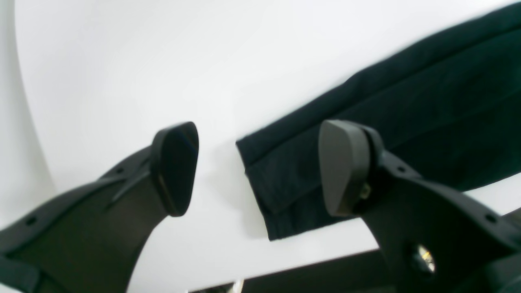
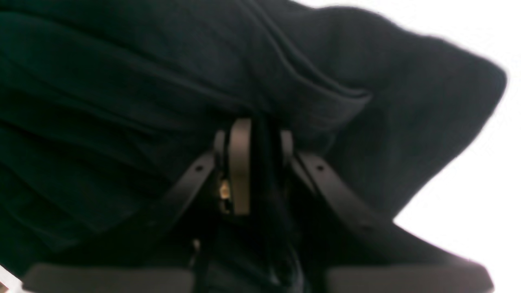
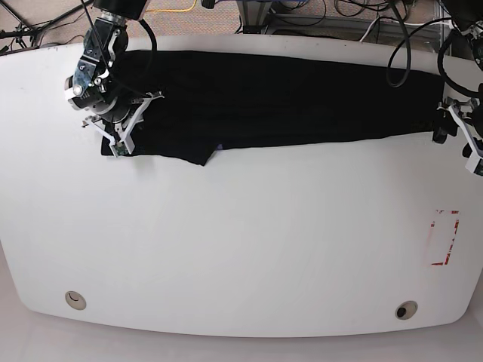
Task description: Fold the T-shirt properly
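My left gripper (image 1: 256, 167) stood wide, empty, the T-shirt (image 3: 287, 102) corner below and between its pads. My right gripper (image 2: 254, 162) was clamped on bunched cloth, apparently several layers. Risk: lifting one-sided would skew the fold.

The white table (image 3: 226, 249) bears the black T-shirt (image 3: 287, 105) along its far edge.

the t-shirt (image 3: 287, 102) lies stretched across the far side of the desk (image 3: 241, 241), one end effector at each end.
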`<state>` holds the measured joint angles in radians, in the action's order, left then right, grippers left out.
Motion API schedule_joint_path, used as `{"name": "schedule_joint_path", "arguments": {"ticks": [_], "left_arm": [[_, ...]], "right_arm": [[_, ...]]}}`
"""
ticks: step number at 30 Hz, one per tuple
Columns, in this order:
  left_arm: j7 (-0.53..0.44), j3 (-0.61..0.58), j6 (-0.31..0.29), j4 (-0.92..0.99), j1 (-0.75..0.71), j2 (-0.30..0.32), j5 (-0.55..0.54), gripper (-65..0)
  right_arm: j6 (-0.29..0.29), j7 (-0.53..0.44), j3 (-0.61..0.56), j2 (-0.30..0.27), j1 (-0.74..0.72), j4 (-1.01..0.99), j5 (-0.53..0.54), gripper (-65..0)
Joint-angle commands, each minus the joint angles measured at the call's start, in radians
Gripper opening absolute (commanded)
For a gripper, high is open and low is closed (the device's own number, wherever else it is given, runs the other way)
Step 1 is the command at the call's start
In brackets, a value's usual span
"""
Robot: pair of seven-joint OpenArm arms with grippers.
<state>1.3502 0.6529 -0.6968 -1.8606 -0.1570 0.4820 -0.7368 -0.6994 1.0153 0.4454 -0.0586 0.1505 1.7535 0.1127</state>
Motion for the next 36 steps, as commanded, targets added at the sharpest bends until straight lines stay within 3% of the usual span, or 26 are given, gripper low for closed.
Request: {"name": "schedule_joint_path", "arguments": {"ticks": [1, 8, 11, 16, 21, 23, 25, 29, 32, 36], "left_arm": [[-0.001, 0.003, -0.001, -0.003, 0.004, -0.039, 0.058, -26.9], [-0.007, -0.022, -0.001, 0.017, -0.019, -0.168, 0.299, -42.5], [-0.058, -0.028, -0.001, 0.062, -0.016, -0.199, 0.397, -47.1], [-0.179, -0.052, -0.001, 0.144, -0.019, -0.214, 0.53, -50.7], [-0.231, -0.066, -0.001, 0.206, -0.02, -0.214, 0.578, -50.7], [-0.236, -0.066, -0.001, 0.227, -0.019, -0.214, 0.578, -50.7], [-0.237, -0.066, -0.001, 0.255, -0.016, -0.211, 0.578, -50.7], [-0.257, -0.074, -0.001, 0.292, -0.008, -0.193, 0.576, -50.7], [-0.271, -0.091, -0.001, 0.315, -0.005, -0.191, 0.576, -50.7], [-0.272, -0.094, -0.001, 0.329, -0.003, -0.191, 0.576, -50.7]], "right_arm": [[0.001, -0.002, 0.003, 0.01, -0.007, 0.072, 0.009, -55.5], [0.001, 0.018, -0.004, 0.021, 0.018, 0.181, 0.011, -55.5], [0.001, 0.023, -0.004, 0.052, 0.013, 0.196, 0.022, -55.5], [0.001, 0.023, -0.004, 0.062, 0.013, 0.193, 0.066, -55.5], [0.001, 0.023, 0.01, 0.058, -0.019, 0.161, 0.028, -55.0], [0.001, 0.023, 0.034, 0.052, -0.044, 0.153, 0.005, -52.0], [0.001, 0.024, 0.057, 0.049, -0.071, 0.148, -0.018, -44.9], [0.001, 0.024, 0.054, 0.047, -0.11, 0.128, -0.054, -25.2], [0.001, 0.024, 0.03, 0.046, -0.128, 0.099, -0.069, -15.4], [0.001, 0.024, -0.006, 0.046, -0.144, 0.059, -0.074, -13.6]]}}
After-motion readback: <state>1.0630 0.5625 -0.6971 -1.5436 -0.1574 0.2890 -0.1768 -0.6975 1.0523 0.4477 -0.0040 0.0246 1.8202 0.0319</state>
